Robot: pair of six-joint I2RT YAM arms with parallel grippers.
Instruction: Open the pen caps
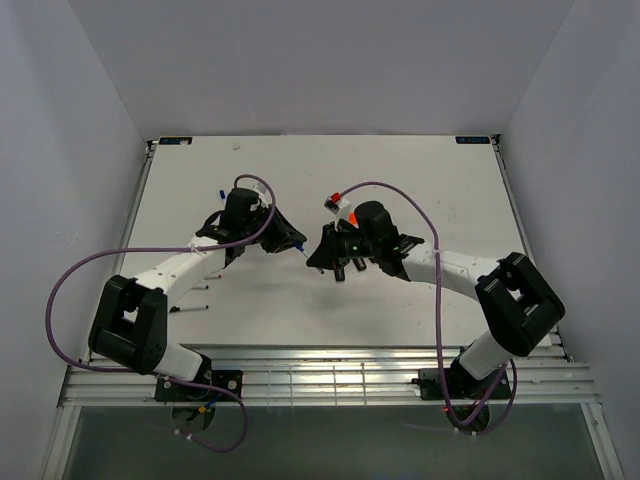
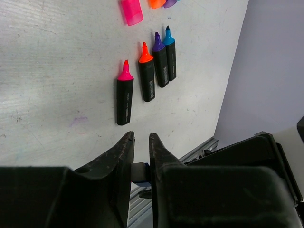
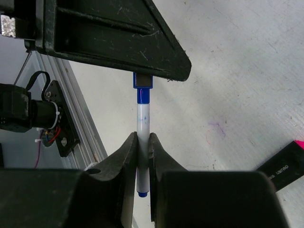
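Right gripper [image 3: 142, 140] clamped tight on thin white pen [image 3: 143, 118]. Blue cap [image 3: 143, 95] at 12 o'clock end of pen, touching pen body, pinched between nearly closed fingers of left gripper [image 2: 140, 137]. Loose pink cap [image 2: 131, 12] lies on table [image 2: 47, 71], at 12 o'clock of uncapped pink-tipped marker [image 2: 125, 97].

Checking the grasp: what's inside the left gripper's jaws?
A dark blue cap is clamped in the left gripper, on the white pen that the right gripper holds. The cap's far end is hidden inside the grip.
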